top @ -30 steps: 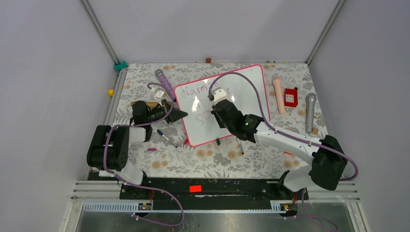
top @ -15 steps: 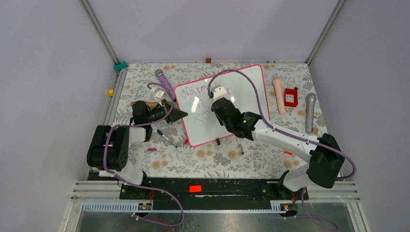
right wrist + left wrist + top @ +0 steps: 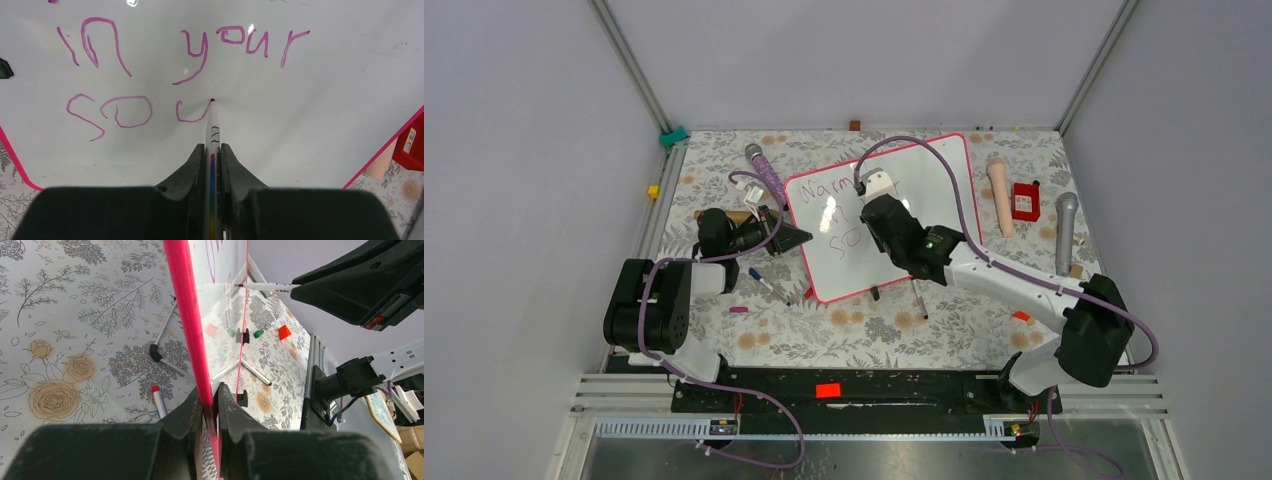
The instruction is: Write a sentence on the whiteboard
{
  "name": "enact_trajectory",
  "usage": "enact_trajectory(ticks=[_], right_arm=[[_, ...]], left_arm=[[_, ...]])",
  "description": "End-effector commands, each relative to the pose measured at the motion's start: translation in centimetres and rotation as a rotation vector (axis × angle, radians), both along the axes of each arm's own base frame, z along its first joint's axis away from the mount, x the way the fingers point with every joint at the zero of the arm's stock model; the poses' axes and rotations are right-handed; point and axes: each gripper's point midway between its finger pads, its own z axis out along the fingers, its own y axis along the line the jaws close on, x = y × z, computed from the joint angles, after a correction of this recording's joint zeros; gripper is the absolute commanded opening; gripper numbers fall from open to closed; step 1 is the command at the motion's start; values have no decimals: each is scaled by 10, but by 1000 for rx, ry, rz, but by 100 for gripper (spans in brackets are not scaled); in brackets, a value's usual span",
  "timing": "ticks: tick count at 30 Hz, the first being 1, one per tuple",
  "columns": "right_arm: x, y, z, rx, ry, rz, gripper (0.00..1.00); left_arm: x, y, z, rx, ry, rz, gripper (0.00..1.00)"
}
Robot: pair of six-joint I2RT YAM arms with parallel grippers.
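The whiteboard (image 3: 929, 195) is held over the middle of the flowered table (image 3: 874, 330), a little askew, and both arms work on it. The left gripper (image 3: 209, 395) has its fingers pressed together on the pink frame at the board's left edge. In my judgement this grip serves to hold the board up, tilted off the table, so that the pen can write on it. That edge is lifted and does not lie flat. The right gripper (image 3: 213, 150) is closed narrowly on a white marker (image 3: 213, 127), which points straight forward. The marker's purple tip touches the board at the end of the letter "u". The sentence (image 3: 192, 50) reads here "in your" and below it "sou", so the last letter is not yet written. The white surface right of the tip is free for it. Over the board's far part the purple cable (image 3: 924, 148) of the right arm makes an arch, and in the top view the arm covers part of the writing. Just beside the board's near edge lie loose pens (image 3: 921, 300), and beside its near left corner a blue-capped marker (image 3: 764, 286). Left of the board's far corner lies a purple microphone (image 3: 762, 163). Right of the board lie a pale peach rod (image 3: 999, 195), a red box (image 3: 1025, 201) and a grey microphone (image 3: 1065, 232).
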Motion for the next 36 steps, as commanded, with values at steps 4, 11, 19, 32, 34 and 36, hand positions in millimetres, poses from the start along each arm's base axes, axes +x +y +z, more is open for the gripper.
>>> enact_trajectory(ticks=[4, 11, 19, 32, 34, 36], right_arm=[[-11, -6, -15, 33, 66, -5, 0], [-18, -17, -24, 19, 83, -18, 0], [-20, -18, 8, 85, 31, -6, 0], [-11, -30, 32, 159, -17, -29, 0], [-7, -30, 33, 166, -24, -33, 0], [-3, -29, 33, 172, -26, -38, 0]], left_arm=[[12, 10, -11, 63, -87, 65, 0], [12, 10, -11, 63, -87, 64, 0], [12, 10, -12, 63, -83, 65, 0], [12, 10, -12, 60, -82, 64, 0], [12, 10, -12, 59, -81, 63, 0], [12, 10, -11, 60, -83, 66, 0]])
